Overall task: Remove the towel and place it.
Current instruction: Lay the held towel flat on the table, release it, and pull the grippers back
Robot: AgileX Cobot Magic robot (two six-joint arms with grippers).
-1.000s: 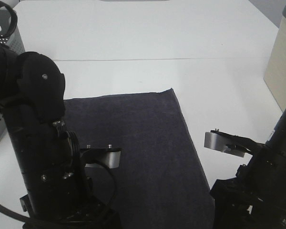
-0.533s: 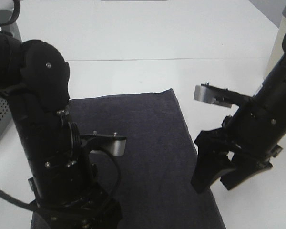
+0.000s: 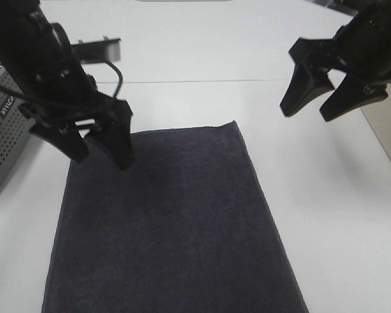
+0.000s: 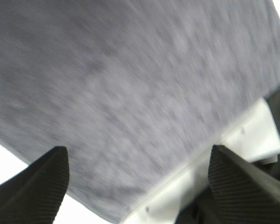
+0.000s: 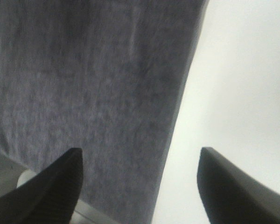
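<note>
Right now, the towel (image 3: 176,222) lies spread flat on the white surface (image 3: 202,45), its long axis running from the far side toward the near edge of the high view, where its near end passes out of frame. Your left claw (image 3: 101,156) hangs over the towel's far left corner with its jaws wide apart and nothing between them; its wrist view shows dark terry (image 4: 130,84) between the two fingertips and a strip of white surface lower in the gap, though whether the tips touch the cloth you cannot tell. Your right claw (image 3: 306,112) is also spread open and empty, raised above bare surface, out to the right of the far right corner and a little beyond it; from its own camera the towel's long right edge (image 5: 93,93) runs down between the fingers, cloth on one side, white surface on the other. So the left arm is the nearer one: it sits directly above the cloth, while the right stands off to the side. The basket (image 3: 3,140) waits at the left edge, near the towel's left hem but apart from it. Judging by how flat the towel lies, it looks already set down; if you must grip it again, go in at the far corners, across the short axis.
</note>
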